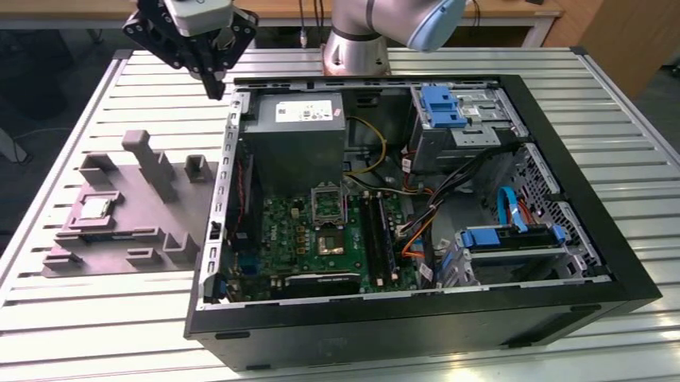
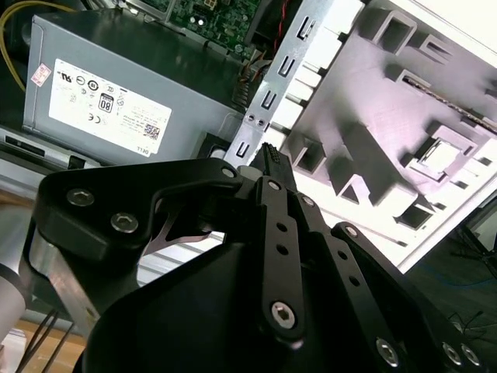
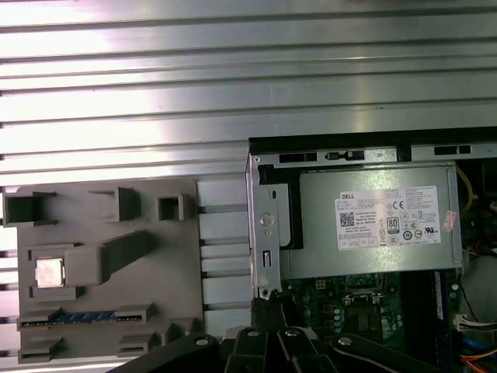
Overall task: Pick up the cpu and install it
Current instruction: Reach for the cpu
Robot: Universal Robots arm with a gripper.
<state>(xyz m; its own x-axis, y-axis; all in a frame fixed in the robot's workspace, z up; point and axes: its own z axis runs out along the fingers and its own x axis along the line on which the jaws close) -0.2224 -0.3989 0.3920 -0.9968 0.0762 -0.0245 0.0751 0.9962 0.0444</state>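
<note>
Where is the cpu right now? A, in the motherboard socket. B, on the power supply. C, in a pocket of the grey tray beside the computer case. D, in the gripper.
C: the cpu sits in a square recess of the grey tray, outside the case.

- White label [image 3: 392,217] on the big grey box [image 3: 318,233] inside the case: the main print I see. It has a bold logo word, blocks of fine lines, barcodes and a square code.
- Same label: a row of round and boxed approval marks, one holding a number.
- Small pinkish sticker [image 3: 448,223] with a dark mark, on that box face just beside the label's edge.
- Green board [image 3: 326,311]: white component lettering, too small for me to read.
- cpu [image 3: 49,272] in the grey tray [image 3: 155,311]: any top marking is too small to tell.
</note>
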